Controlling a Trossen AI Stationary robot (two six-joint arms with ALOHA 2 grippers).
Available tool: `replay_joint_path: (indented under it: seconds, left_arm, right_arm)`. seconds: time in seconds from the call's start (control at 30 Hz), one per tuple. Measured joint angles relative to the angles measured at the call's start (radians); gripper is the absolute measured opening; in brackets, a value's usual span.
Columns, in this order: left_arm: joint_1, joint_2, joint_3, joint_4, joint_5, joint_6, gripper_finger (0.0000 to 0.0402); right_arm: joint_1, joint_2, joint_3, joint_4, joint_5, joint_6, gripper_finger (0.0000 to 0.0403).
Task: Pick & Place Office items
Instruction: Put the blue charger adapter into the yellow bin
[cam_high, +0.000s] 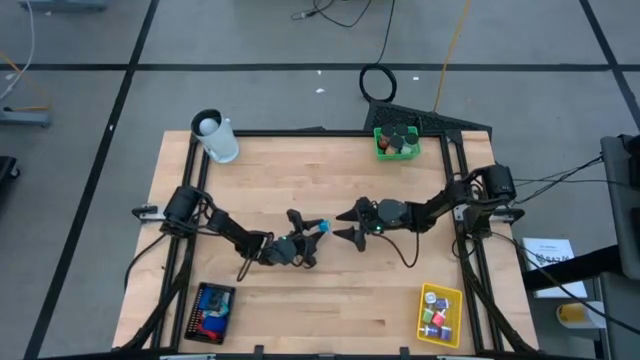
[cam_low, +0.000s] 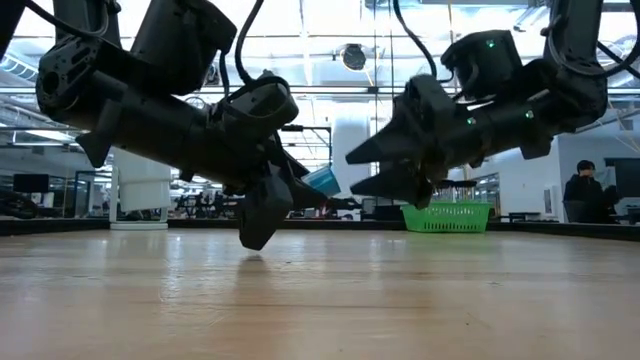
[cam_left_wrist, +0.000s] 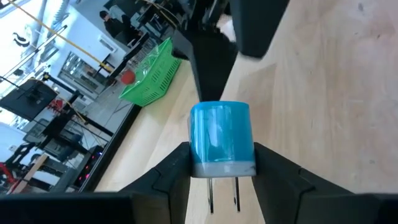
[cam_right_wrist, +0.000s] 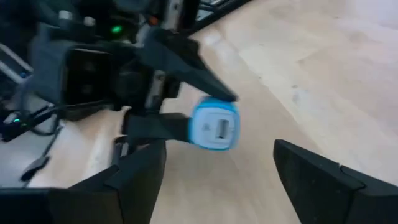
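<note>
at mid-bench the left gripper (cam_high: 312, 229) clamps a blue plastic plug adapter (cam_left_wrist: 221, 138), offered toward the right gripper (cam_high: 343, 225), jaws wide, likely for handover.

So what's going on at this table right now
The left gripper holds a small blue plug adapter above the middle of the wooden table, clamped between its fingers. The right gripper faces it with fingers spread, apart from the adapter, as if for a handover. Green, yellow and black trays hold other items.
</note>
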Motion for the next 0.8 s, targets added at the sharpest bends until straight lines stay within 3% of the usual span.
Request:
replay_joint_path:
  seconds: [0.27,0.8]
  left_arm:
    - [0.003,0.000,0.000,0.014,0.008,-0.018,0.0149]
    - [0.003,0.000,0.000,0.008,0.026,-0.025,0.0149]
  right_arm:
    - [-0.001,0.059,0.056,0.011,0.029,-0.018,0.0315]
    - [-0.001,0.208,0.174,0.058,0.020,0.001,0.0239]
